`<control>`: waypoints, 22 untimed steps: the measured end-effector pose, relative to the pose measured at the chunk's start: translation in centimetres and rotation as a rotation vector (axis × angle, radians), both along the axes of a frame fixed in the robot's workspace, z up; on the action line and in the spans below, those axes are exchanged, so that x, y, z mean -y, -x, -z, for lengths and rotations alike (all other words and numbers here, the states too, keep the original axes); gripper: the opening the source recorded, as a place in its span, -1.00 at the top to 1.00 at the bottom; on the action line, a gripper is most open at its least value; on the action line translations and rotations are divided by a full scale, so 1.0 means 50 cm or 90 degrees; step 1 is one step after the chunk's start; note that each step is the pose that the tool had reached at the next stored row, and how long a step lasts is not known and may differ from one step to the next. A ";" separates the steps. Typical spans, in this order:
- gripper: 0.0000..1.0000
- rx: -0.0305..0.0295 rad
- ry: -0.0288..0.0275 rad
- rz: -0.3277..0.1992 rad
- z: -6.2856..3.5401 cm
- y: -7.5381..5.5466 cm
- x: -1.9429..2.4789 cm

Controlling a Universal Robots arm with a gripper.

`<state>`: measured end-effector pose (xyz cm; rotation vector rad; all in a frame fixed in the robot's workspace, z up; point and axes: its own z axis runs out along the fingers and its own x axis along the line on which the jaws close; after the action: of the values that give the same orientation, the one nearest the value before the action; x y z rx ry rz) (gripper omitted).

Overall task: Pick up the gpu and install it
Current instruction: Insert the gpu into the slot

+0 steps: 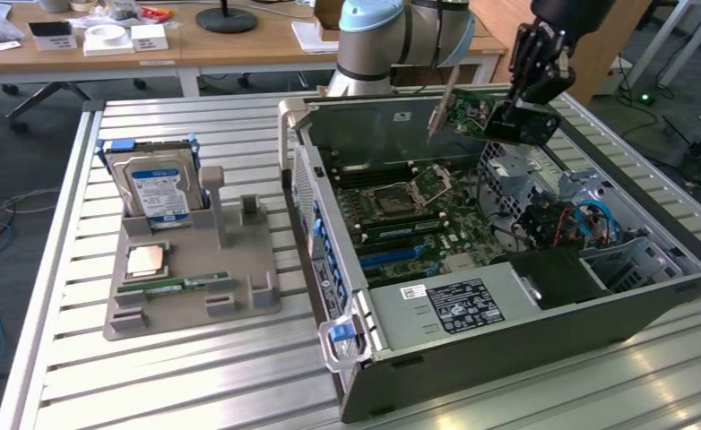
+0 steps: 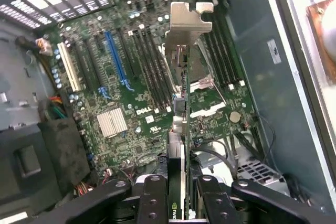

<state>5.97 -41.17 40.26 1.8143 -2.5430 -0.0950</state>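
At 1 o'clock in the exterior view, over the case's (image 1: 506,336) far end: gripper (image 1: 514,121) clenched on the gpu (image 1: 471,112), card on edge, clear of the motherboard (image 1: 417,224). Wrist view: gpu (image 2: 185,103) edge-on between the fingers (image 2: 152,198), bracket (image 2: 187,22) leading, blue slot (image 2: 115,59) apart from the card's line. Looks like the alignment step. I'd keep the card plumb, edge parallel to the slot, and clear of the cables (image 1: 584,219) at 3 o'clock.

Single arm (image 1: 401,31) bent over and reaching down, black wrist (image 1: 544,49) angled downward, gripper (image 1: 512,121) pointing down, fingers (image 2: 153,199) closed on both faces of the thin gpu (image 2: 185,103)
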 end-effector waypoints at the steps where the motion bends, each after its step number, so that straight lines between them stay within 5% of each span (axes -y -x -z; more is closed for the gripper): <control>1: 0.48 0.0000 0.0000 -0.011 0.000 0.000 0.0000; 13: 0.48 0.0000 0.0000 -0.128 0.001 0.000 0.0000; 22: 0.48 0.0000 0.0000 -0.140 0.001 0.000 0.0000</control>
<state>5.97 -41.17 40.19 2.0786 -2.3232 -0.0915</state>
